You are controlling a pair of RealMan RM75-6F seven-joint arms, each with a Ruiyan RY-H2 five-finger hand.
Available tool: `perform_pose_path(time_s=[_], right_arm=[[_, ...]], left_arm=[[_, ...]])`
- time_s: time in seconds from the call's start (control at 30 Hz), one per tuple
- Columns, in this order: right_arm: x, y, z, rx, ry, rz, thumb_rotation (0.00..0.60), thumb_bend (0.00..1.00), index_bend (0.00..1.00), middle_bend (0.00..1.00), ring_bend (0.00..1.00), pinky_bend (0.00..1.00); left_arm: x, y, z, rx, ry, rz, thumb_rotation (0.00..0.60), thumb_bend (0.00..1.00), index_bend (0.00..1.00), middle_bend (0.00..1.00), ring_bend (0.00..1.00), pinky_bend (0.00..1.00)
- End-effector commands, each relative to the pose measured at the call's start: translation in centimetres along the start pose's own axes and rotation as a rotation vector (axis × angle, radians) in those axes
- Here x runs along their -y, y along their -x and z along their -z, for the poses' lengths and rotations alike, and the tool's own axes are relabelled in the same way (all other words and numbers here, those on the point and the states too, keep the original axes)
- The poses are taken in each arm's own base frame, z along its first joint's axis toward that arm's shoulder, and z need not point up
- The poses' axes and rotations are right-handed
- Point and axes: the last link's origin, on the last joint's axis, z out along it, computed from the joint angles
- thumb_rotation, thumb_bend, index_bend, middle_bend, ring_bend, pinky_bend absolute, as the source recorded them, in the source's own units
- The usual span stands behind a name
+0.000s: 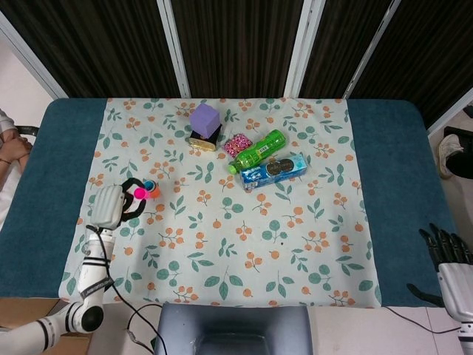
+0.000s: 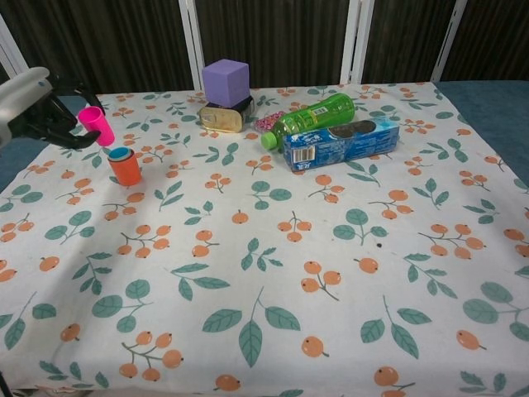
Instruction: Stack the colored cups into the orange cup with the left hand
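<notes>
My left hand [image 1: 111, 205] [image 2: 37, 107] holds a pink cup [image 1: 138, 193] [image 2: 97, 125] in the air, just left of and above the orange cup [image 1: 152, 190] [image 2: 126, 168]. The orange cup stands upright on the floral cloth with a blue cup [image 2: 121, 153] nested in it. In the chest view the pink cup is tilted, with dark fingers wrapped around it. My right hand [image 1: 446, 255] rests off the table's near right corner, fingers apart, holding nothing.
A purple cube [image 1: 205, 119] on a dark and gold tin [image 2: 223, 117], a pink patterned packet [image 1: 238, 143], a lying green bottle [image 1: 257, 151] and a blue biscuit pack [image 1: 275, 170] cluster at the back centre. Floral cloth [image 1: 244, 244] covers the table's middle.
</notes>
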Motion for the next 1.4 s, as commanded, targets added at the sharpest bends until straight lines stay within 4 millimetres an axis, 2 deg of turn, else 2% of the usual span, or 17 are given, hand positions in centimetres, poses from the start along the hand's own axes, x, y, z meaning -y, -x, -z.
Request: perform_pose_path(time_s=[0.03,0.27,0.9,0.97,1.03,1.1,1.2,1.3,1.37,1.4], right_arm=[[-0.1,-0.1,-0.1,-0.003,0.004,-0.003,0.600,0.23,0.00,0.00,0.00,0.00],[-0.5,-0.6,-0.1,-0.014,0.017,-0.016,0.600,0.23,0.00,0.00,0.00,0.00],[-0.7,-0.9,0.0,-0.027,0.018,-0.030,0.600,0.23,0.00,0.00,0.00,0.00],[-0.7,-0.9,0.0,-0.027,0.018,-0.029,0.600,0.23,0.00,0.00,0.00,0.00],[-0.7,-0.9,0.1,-0.025,0.017,-0.028,0.600,0.23,0.00,0.00,0.00,0.00],[-0.6,-0.9,0.1,-0.024,0.016,-0.027,0.600,0.23,0.00,0.00,0.00,0.00],[-0.7,-0.9,0.0,-0.026,0.017,-0.026,0.600,0.23,0.00,0.00,0.00,0.00],[-0.6,-0.9,0.0,-0.026,0.016,-0.025,0.600,0.23,0.00,0.00,0.00,0.00],[-0.6,-0.9,0.1,-0.025,0.014,-0.025,0.600,0.23,0.00,0.00,0.00,0.00],[-0.6,-0.9,0.2,-0.025,0.012,-0.026,0.600,0.23,0.00,0.00,0.00,0.00]], left_arm=[[-0.8,2.1,-3.3,-0.003,-0.046,-0.047,0.600,0.36,0.59,1.00,1.00,1.00],[-0.2,2.7,-4.6,-0.017,-0.069,-0.084,0.600,0.36,0.59,1.00,1.00,1.00],[0.8,4.3,-4.5,0.029,-0.086,-0.123,0.600,0.36,0.59,1.00,1.00,1.00],[1.0,4.4,-4.4,0.039,-0.085,-0.130,0.600,0.36,0.51,1.00,1.00,1.00],[1.0,4.4,-4.4,0.054,-0.085,-0.128,0.600,0.37,0.22,0.99,1.00,1.00],[1.0,4.1,-4.3,0.042,-0.075,-0.131,0.600,0.37,0.02,0.92,1.00,1.00],[1.1,3.5,-3.8,0.040,-0.053,-0.138,0.600,0.37,0.00,0.73,1.00,1.00],[1.3,2.5,-2.7,0.036,-0.034,-0.138,0.600,0.36,0.00,0.65,0.98,1.00],[1.6,1.4,-1.0,0.021,-0.006,-0.145,0.600,0.36,0.00,0.61,0.95,1.00],[1.8,0.9,0.2,0.019,0.011,-0.151,0.600,0.36,0.00,0.56,0.89,1.00]])
